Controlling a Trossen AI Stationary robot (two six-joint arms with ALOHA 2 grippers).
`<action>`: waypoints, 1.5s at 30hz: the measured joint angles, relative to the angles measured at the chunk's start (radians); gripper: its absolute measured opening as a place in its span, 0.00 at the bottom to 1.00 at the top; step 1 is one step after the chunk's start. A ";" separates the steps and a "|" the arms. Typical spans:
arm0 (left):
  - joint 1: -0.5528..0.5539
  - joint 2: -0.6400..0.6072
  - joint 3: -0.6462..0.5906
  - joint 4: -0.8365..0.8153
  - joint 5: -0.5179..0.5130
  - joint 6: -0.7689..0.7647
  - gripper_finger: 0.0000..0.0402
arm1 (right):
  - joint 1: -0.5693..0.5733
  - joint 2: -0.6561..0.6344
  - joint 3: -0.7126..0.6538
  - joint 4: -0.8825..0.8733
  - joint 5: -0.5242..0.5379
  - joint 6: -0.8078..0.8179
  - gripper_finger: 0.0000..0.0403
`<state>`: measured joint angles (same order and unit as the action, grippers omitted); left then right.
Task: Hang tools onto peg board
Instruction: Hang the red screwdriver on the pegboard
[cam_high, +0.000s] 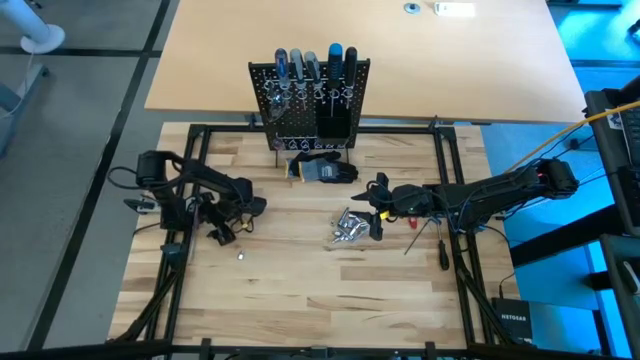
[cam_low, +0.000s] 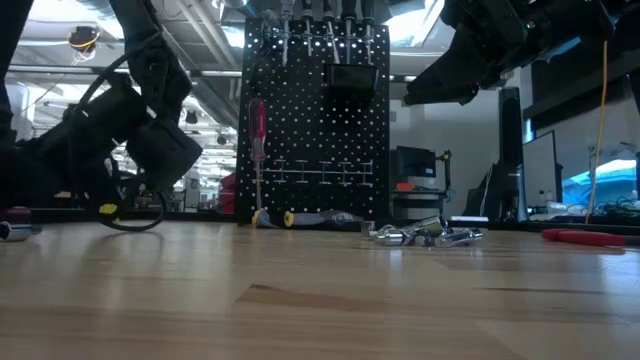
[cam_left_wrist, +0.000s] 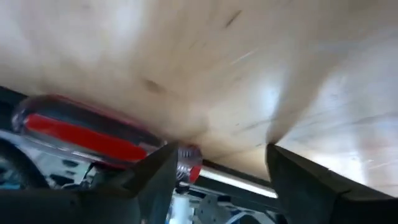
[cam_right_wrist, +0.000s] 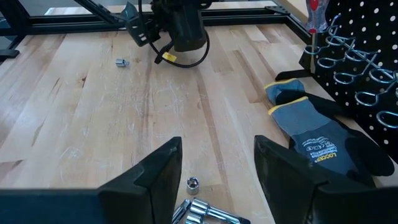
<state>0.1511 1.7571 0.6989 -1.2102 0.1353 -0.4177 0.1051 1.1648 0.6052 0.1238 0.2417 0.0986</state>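
Right gripper (cam_high: 377, 207) sits above the table centre-right, fingers (cam_right_wrist: 155, 171) spread apart, nothing between them. Right under it: the pile of shiny silver metal pieces (cam_high: 349, 227), w/ 1 small socket (cam_right_wrist: 193, 183) showing just between the fingers in the right wrist view. Red-handled pliers (cam_high: 413, 219) and a black-handled screwdriver (cam_high: 443, 252) lie just beside the right arm, on its outer side.

Past the pile, twd the board, the grey-black glove (cam_right_wrist: 317, 138) lies flat, yellow trim at the cuff; print on it reads "LOGGER" or close, can't be sure.

Peg board (cam_high: 309, 98) stands upright at the table's far edge, ring holders (cam_right_wrist: 348, 68) in rows, several screwdrivers (cam_high: 311, 64) already in the top row, black and blue handles up. 1 red-handled driver (cam_low: 259, 130) hangs lower on the board's left, low view.

Left gripper (cam_high: 238, 222) is low on the left side, fingers (cam_left_wrist: 152, 180) wide apart, empty, w/ a red-handled tool (cam_left_wrist: 87, 135) lying close by in the left wrist view. 1 tiny silver bit (cam_high: 240, 256) lies alone near it. A box marked "NETGEAR" (cam_high: 514, 318) sits off the table's corner.
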 joint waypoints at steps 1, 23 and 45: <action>-0.006 -0.009 0.007 0.002 0.000 -0.011 0.59 | 0.000 0.000 0.000 0.001 0.000 0.000 0.49; 0.003 0.036 0.081 -0.161 0.020 0.037 0.49 | -0.001 0.000 0.000 0.001 0.000 0.001 0.49; 0.010 0.311 0.058 -0.178 -0.016 0.246 0.32 | -0.001 0.000 0.000 0.000 -0.021 0.001 0.49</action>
<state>0.1608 2.0677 0.7568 -1.3881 0.1193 -0.1718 0.1043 1.1648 0.6048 0.1234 0.2211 0.0996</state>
